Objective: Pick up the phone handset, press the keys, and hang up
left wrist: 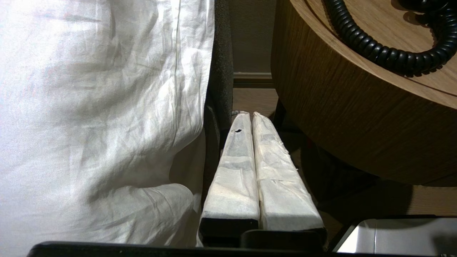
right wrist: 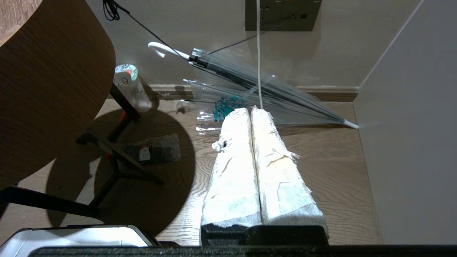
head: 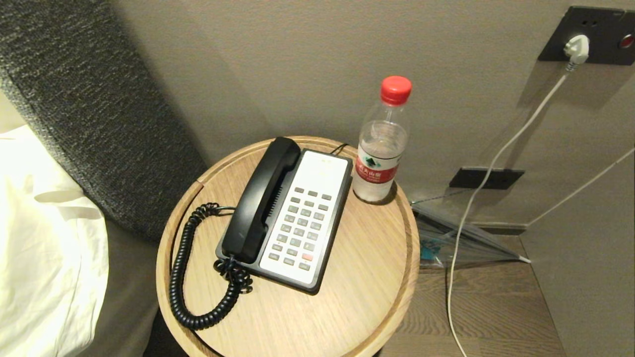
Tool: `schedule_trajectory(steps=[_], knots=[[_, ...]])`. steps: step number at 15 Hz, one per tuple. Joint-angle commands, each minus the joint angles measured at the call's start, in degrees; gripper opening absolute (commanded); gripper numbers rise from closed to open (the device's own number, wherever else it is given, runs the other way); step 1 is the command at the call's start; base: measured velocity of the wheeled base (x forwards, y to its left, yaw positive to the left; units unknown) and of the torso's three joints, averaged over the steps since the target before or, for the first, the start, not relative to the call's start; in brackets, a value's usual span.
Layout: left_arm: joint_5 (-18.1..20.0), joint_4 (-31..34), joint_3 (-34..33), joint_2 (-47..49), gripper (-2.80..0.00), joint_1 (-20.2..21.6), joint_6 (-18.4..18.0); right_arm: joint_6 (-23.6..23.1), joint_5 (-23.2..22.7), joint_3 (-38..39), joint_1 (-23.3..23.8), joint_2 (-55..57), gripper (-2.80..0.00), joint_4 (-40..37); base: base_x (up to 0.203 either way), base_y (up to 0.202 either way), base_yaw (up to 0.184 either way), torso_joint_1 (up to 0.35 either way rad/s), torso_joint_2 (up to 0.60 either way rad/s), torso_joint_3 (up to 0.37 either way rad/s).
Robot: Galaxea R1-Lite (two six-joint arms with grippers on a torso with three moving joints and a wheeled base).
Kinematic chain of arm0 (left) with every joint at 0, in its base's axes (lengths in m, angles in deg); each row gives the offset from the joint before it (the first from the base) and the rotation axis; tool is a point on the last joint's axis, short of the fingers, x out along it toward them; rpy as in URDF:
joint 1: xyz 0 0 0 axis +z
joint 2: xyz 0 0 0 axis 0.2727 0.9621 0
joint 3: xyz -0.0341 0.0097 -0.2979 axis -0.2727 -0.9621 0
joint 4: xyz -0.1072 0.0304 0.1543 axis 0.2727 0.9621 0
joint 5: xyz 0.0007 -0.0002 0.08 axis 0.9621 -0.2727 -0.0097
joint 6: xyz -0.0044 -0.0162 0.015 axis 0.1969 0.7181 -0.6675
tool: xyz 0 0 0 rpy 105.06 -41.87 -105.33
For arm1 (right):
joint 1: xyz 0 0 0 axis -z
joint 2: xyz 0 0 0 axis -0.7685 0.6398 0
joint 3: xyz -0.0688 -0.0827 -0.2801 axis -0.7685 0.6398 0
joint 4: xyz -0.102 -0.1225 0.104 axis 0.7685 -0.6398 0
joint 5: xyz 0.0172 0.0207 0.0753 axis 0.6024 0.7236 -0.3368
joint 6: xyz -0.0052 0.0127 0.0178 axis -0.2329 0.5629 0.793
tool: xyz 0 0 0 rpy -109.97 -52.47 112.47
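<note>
The black phone handset (head: pixel 261 201) lies in its cradle on the left side of the phone base (head: pixel 317 270), on a round wooden table (head: pixel 362 292). Its coiled cord (head: pixel 186 277) loops off to the left and shows in the left wrist view as the same coiled cord (left wrist: pixel 385 53). The grey keys (head: pixel 300 225) and one red key (head: pixel 307 257) sit in the white faceplate. Neither arm shows in the head view. My left gripper (left wrist: pixel 251 116) hangs shut and empty below the table's rim, beside the bed. My right gripper (right wrist: pixel 251 111) is shut and empty above the floor.
A water bottle (head: pixel 381 144) with a red cap stands right of the phone. White bedding (head: pixel 44 238) and a grey headboard (head: pixel 94 114) lie to the left. A clear umbrella (right wrist: pixel 257 85), a white cable (head: pixel 488 173), table legs (right wrist: pixel 117 157) and another bottle (right wrist: pixel 132 87) are on the floor.
</note>
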Motion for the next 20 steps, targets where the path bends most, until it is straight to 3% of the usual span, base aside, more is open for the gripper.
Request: schedule_trajectory(steps=[1,13,16,20], knots=[[0.09,-0.01,-0.07,0.00,-2.80,0.00,-0.17,0.02,0.00,0.09,0.00,-0.72,-2.80,0.02,0.000,0.000,0.000,0.000,0.00,0.000],[0.26,-0.09,-0.07,0.00,-2.80,0.00,0.09,0.02,0.00,0.09,0.00,-0.72,-2.80,0.02,0.000,0.000,0.000,0.001,0.00,0.029],[-0.35,-0.18,0.00,0.00,-2.80,0.00,3.43,-0.07,0.00,0.09,0.00,-0.72,-2.80,0.02,0.000,0.000,0.000,0.003,0.00,0.188],[-0.26,-0.36,-0.07,0.00,-2.80,0.00,3.52,-0.07,0.00,0.09,0.00,-0.72,-2.80,0.02,0.000,0.000,0.000,0.004,0.00,0.195]])
